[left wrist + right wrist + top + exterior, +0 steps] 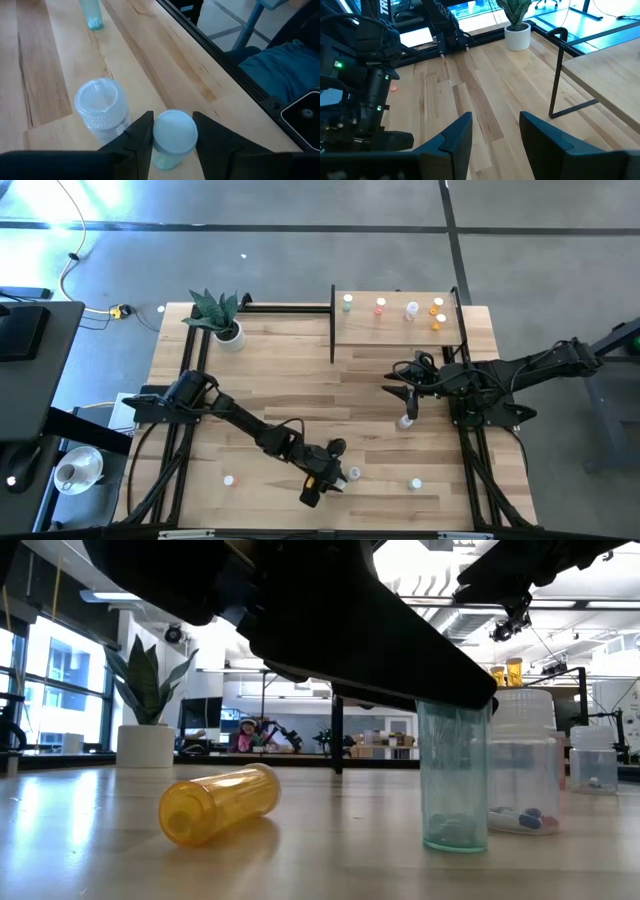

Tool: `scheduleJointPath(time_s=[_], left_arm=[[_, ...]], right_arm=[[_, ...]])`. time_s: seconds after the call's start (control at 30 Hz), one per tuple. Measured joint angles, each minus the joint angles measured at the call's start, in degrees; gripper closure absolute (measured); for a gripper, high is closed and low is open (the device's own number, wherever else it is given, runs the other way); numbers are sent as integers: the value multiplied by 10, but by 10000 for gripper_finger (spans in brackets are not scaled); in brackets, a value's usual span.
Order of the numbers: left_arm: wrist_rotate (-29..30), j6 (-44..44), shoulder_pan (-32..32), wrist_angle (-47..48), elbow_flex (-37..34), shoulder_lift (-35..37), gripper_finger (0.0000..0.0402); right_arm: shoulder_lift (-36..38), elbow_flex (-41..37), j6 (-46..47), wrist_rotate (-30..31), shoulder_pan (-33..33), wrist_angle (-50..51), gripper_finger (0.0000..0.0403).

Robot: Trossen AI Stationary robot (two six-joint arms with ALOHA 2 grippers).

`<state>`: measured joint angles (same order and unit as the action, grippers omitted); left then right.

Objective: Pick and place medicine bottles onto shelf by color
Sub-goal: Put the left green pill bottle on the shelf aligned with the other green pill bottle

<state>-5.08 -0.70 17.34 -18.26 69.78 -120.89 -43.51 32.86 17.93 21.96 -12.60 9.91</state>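
While my left gripper [172, 137] sits low at the table's near edge, its fingers flank a teal bottle [174, 134].
Farther off, my right gripper [496, 131] hangs spread and empty before the shelf [395, 330], where five bottles stand.

Shelf [400, 330] at table's [300, 370] far right corner, five bottles [380, 307] on it; plant pot [231, 337] left of shelf; five bottles [415, 483] scattered near shelf-opposite edge.
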Motion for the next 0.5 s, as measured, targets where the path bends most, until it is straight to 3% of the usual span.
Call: scheduleJointPath(time_s=[0.23, 0.5], left_arm=[[-50, -9, -1, 23, 0, 49, 287], [-56, -102, -46, 66, 0, 151, 286]], right_arm=[[0, 0, 0, 0, 0, 5, 247], [0, 0, 2, 0, 0, 6, 247]])
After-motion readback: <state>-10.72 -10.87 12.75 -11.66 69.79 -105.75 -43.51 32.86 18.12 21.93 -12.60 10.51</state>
